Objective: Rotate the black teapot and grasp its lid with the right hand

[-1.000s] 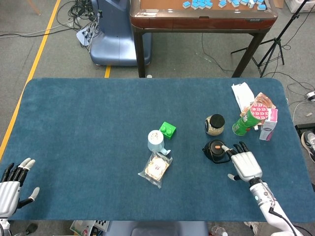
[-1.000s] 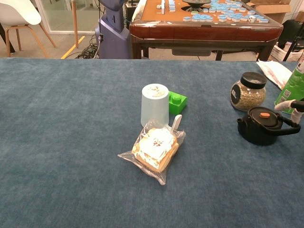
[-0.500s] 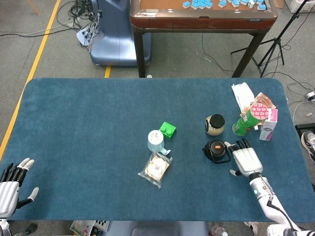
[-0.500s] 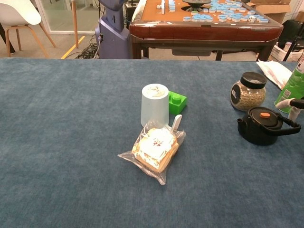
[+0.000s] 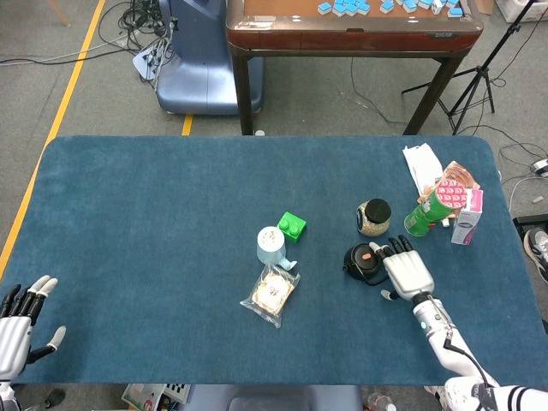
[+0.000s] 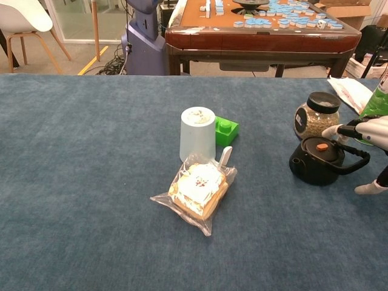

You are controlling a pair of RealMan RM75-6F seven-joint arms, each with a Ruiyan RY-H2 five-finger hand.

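Black teapot (image 5: pixel 364 263) (image 6: pixel 319 160) stands upright on the blue tabletop (image 5: pixel 171 214), right of centre and nearer the front edge than the back edge. Its spout faces the left edge; its handle arches toward the right edge, so the long axis runs left to right. The lid (image 6: pixel 321 148), with an orange knob, is seated on the pot.

Right hand (image 5: pixel 406 271) (image 6: pixel 367 133) lies flat just right of the teapot, fingers (image 5: pixel 387 249) extended and apart, fingertips over the handle side and reaching toward the lid. Actual contact with the lid cannot be confirmed; nothing is grasped.

Left hand (image 5: pixel 19 318) hovers at the front-left corner, fingers spread, holding nothing.

A glass jar (image 5: pixel 373 217) with a black cap stands just behind the teapot. A green can (image 5: pixel 432 206) stands near the right edge.
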